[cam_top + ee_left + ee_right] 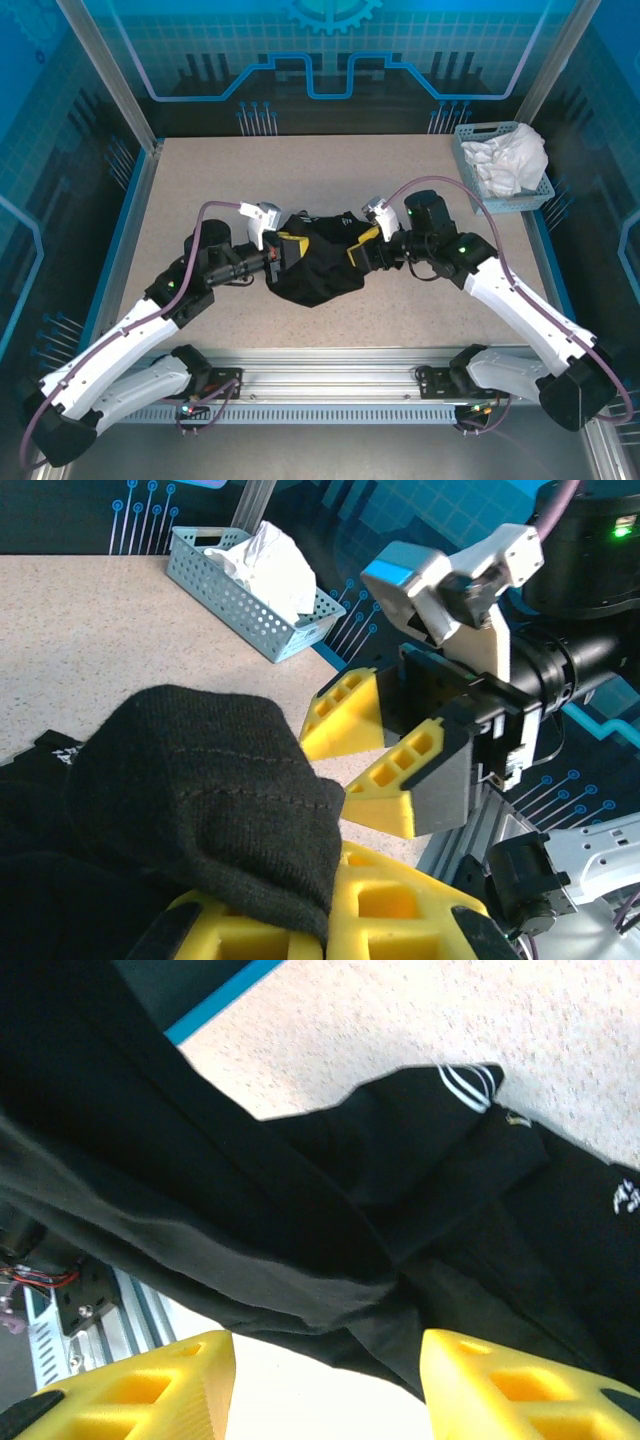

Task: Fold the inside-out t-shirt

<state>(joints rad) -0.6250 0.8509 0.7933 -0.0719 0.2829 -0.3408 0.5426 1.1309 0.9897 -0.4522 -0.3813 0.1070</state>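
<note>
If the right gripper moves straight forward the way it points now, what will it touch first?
Most likely the black t-shirt, bunched directly ahead of the right gripper, though depth is unclear.

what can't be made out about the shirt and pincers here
shirt: top view, bunched on itself, so sleeves and collar can't be told apart
left pincer: left wrist view, cloth drapes over its tips, bottom edge cuts the rest
right pincer: right wrist view, bottom edge cuts off its fingers
white cloth in basket: top view, too crumpled and small to identify
</note>
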